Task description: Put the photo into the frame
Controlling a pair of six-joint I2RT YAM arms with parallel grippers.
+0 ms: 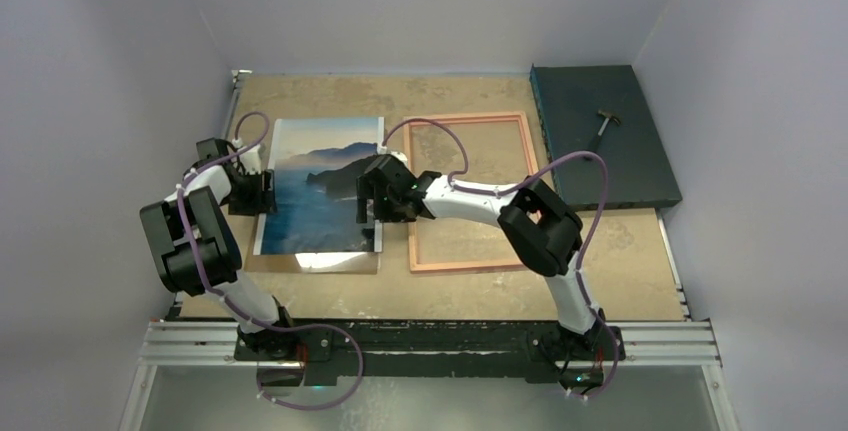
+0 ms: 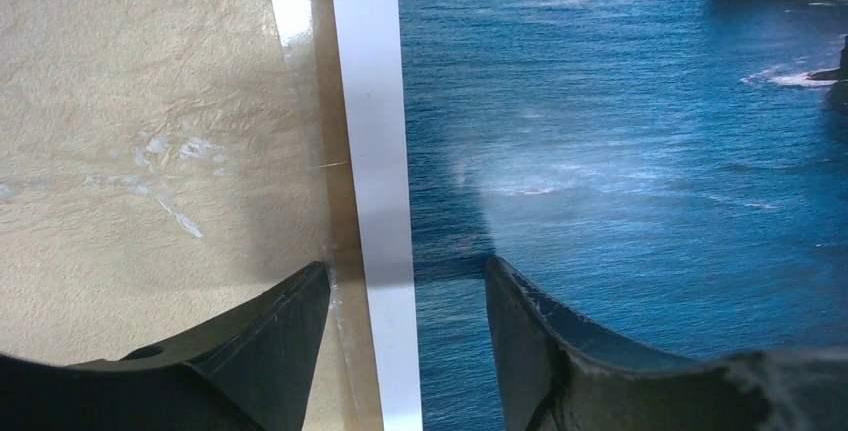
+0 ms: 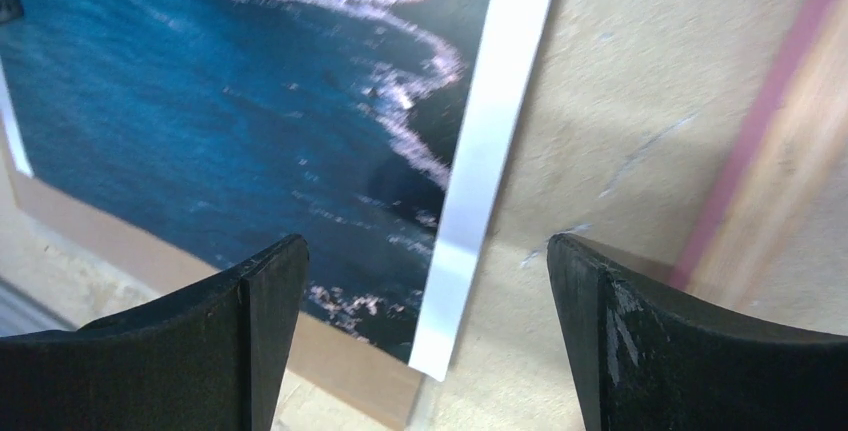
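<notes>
The photo (image 1: 320, 186) lies picture side up on a brown backing board (image 1: 310, 263) at the left of the table. The pink frame (image 1: 470, 116) lies flat to its right, with table showing through it. My left gripper (image 1: 268, 194) is open at the photo's left edge; in the left wrist view its jaws (image 2: 408, 281) straddle the white border of the photo (image 2: 620, 131). My right gripper (image 1: 368, 201) is open at the photo's right edge; in the right wrist view it (image 3: 428, 256) straddles the white border near the photo's (image 3: 230, 101) near corner, beside the frame's rail (image 3: 760, 121).
A dark green flat box (image 1: 640, 161) sits at the back right with a small hammer (image 1: 603, 129) on it. Grey walls close in the table on three sides. A glossy clear strip (image 2: 290, 11) edges the board (image 2: 335, 151).
</notes>
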